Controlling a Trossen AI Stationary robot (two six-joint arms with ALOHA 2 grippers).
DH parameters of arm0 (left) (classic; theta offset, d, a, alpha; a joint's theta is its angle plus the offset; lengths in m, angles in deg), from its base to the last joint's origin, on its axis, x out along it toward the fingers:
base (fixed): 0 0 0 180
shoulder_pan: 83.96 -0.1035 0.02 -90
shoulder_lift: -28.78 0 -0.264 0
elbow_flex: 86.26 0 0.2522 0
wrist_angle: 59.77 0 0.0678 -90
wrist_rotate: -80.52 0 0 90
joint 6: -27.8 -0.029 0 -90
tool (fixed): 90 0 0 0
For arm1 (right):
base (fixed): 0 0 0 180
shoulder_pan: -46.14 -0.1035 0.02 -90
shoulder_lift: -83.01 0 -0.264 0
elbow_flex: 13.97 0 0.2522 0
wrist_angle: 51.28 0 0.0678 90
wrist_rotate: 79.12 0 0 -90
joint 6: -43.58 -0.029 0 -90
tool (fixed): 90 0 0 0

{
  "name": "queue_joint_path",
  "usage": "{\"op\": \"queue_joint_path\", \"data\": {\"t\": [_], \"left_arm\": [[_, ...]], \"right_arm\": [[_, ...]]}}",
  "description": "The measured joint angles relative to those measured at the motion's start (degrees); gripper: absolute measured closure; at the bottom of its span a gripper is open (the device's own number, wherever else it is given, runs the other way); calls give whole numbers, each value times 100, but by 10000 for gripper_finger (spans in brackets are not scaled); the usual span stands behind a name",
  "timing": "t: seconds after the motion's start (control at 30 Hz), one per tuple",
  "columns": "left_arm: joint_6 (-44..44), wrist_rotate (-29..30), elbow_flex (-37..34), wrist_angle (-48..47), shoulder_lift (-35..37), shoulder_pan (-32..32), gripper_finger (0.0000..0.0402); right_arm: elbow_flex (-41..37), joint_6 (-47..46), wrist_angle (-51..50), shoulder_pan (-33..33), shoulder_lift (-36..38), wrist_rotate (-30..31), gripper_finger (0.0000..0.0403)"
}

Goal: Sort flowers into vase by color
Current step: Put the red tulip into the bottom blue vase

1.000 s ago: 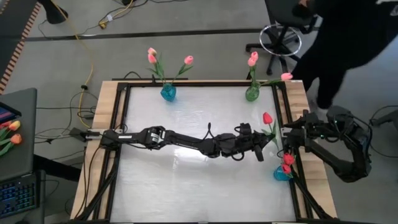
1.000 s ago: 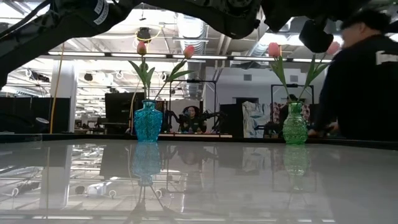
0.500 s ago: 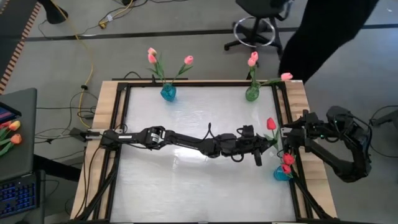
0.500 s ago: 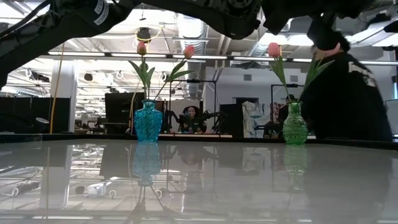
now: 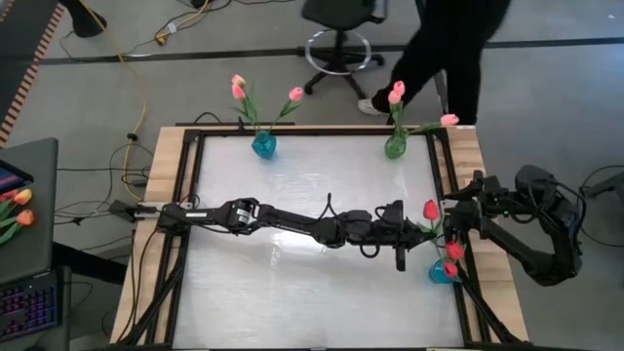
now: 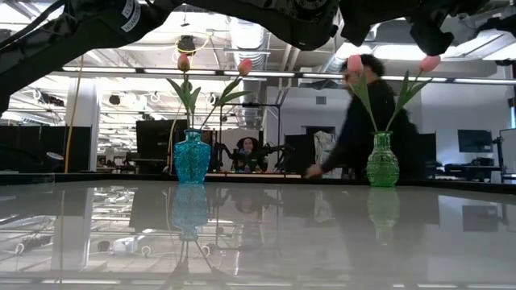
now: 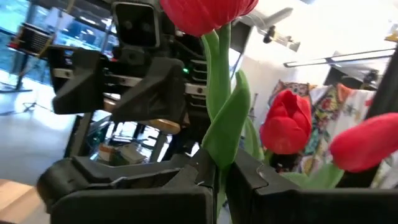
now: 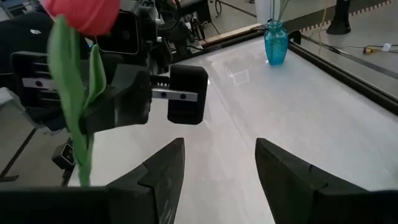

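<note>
My left arm reaches across the table, and its gripper [image 5: 419, 230] is shut on a red tulip [image 5: 430, 209] by the right edge. The head [image 7: 205, 12] stands above the fingers. Just nearer, a blue vase [image 5: 441, 272] holds two red tulips [image 5: 454, 251], which also show in the left wrist view as red tulips [image 7: 286, 121]. My right gripper [image 8: 217, 168] is open with nothing between its fingers. It hovers at the right edge, facing the held tulip's stem [image 8: 68, 106]. My left gripper pinches the tulip's green stem and a leaf [image 7: 216, 163] between its two fingers. They come about level from the table's left and lie across the stem. The tulip stands upright, head up, lifted clear. Its lower stem [image 8: 84, 168] hangs below the fingers.
A second blue vase [image 5: 263, 144] with pink tulips stands at the far edge. A green vase [image 5: 395, 146] with pink tulips stands farther right along that edge. A person [image 5: 444, 49] and an office chair [image 5: 336, 44] are beyond the far edge. The white table top [image 5: 292, 283] reflects light.
My left gripper has rolled at the wrist. The held tulip's head has swung toward the near edge, closer to the near blue vase. The person behind the table has walked along the far side toward the left.
</note>
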Motion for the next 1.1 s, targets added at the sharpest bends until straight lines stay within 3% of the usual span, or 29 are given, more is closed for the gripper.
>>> {"op": "queue_joint_path", "data": {"t": [0.3, 0.87, 1.1], "left_arm": [[-1, 184, 9, 144, 0, -42, 374], [152, -931, 7, -255, 0, -90, 297], [666, -1516, 13, -278, 0, -266, 277]], "right_arm": [[0, 89, 4, 2, 2, -4, 182], [0, 131, 6, 2, 2, -2, 182], [1, 151, 7, -44, 2, -4, 182]]}}
